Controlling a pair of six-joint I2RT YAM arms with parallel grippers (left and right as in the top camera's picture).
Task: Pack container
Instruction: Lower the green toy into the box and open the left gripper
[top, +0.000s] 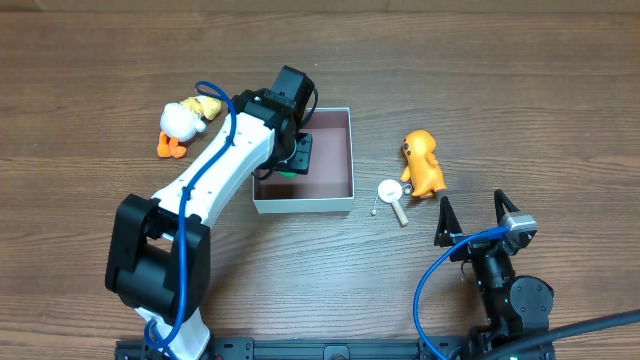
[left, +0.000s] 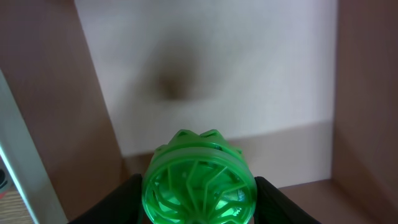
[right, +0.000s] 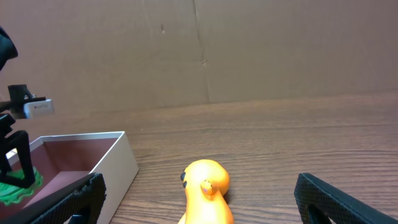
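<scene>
The container (top: 335, 195) is a small square white-walled box with a dusty pink inside, at the table's middle. My left gripper (top: 297, 155) reaches down into its left part, shut on a round green toy (left: 199, 180) with spokes. The toy also shows in the right wrist view (right: 18, 186), low in the box (right: 118, 158). An orange toy animal (top: 423, 162) lies right of the container; it also shows in the right wrist view (right: 208, 190). My right gripper (top: 472, 215) is open and empty near the front right, nearer me than the orange toy.
A white and orange duck toy (top: 183, 122) lies left of the container, by the left arm. A small white round tag with a stick (top: 392, 195) lies between the container and the orange toy. A brown cardboard wall (right: 199, 50) stands at the table's far side.
</scene>
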